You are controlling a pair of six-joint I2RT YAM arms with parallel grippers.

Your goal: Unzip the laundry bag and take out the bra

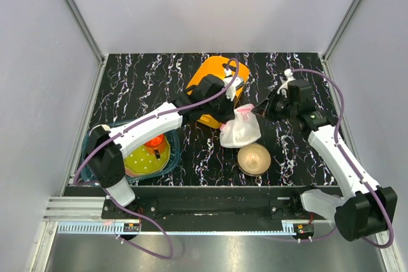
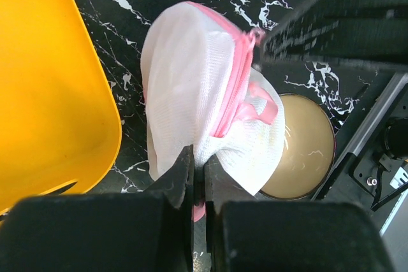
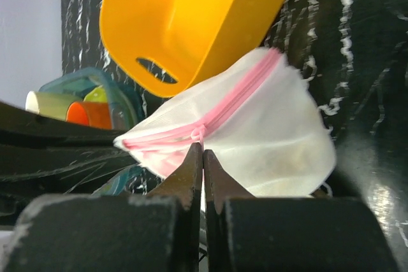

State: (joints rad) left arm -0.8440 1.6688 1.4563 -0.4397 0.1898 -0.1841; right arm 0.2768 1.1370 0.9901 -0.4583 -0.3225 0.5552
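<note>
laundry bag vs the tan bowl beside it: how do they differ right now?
The laundry bag is white mesh with pink zipper trim; the tan bowl is plain and glossy.
The laundry bag is soft and crumpled; the tan bowl is smooth and round.
The left gripper and right gripper pinch the laundry bag, jaws shut; the tan bowl lies untouched.
Shared: similar width from above.

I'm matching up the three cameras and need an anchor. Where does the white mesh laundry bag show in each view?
Top external: laundry bag at table centre, just right of and below the orange basket.
Left wrist: bag mid-frame, basket at the left edge.
Right wrist: bag centre-right, below the basket.
Shared landmark: the orange basket.
</note>
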